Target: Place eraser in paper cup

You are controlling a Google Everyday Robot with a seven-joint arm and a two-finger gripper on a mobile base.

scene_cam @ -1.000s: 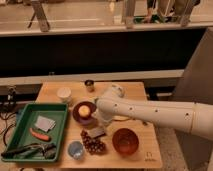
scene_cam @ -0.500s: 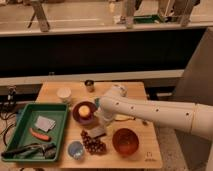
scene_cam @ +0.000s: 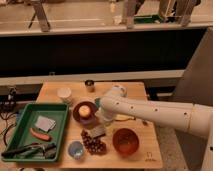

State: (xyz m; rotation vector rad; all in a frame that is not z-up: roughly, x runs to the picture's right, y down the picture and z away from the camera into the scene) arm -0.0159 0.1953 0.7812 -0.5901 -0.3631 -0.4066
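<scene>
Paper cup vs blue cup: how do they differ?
Paper cup is white; blue cup is blue. Paper cup stands at the far side of the table; blue cup at the near edge beside the grapes. Both upright, open-topped, similar width. Gripper sits by the eraser, touching neither cup.

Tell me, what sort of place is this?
Probably a test lab, not a home: a small wooden table stands by a dark barrier, loaded with odd items like a green tray and an orange bowl. The robot's jaws hang over the eraser mid-table.
</scene>
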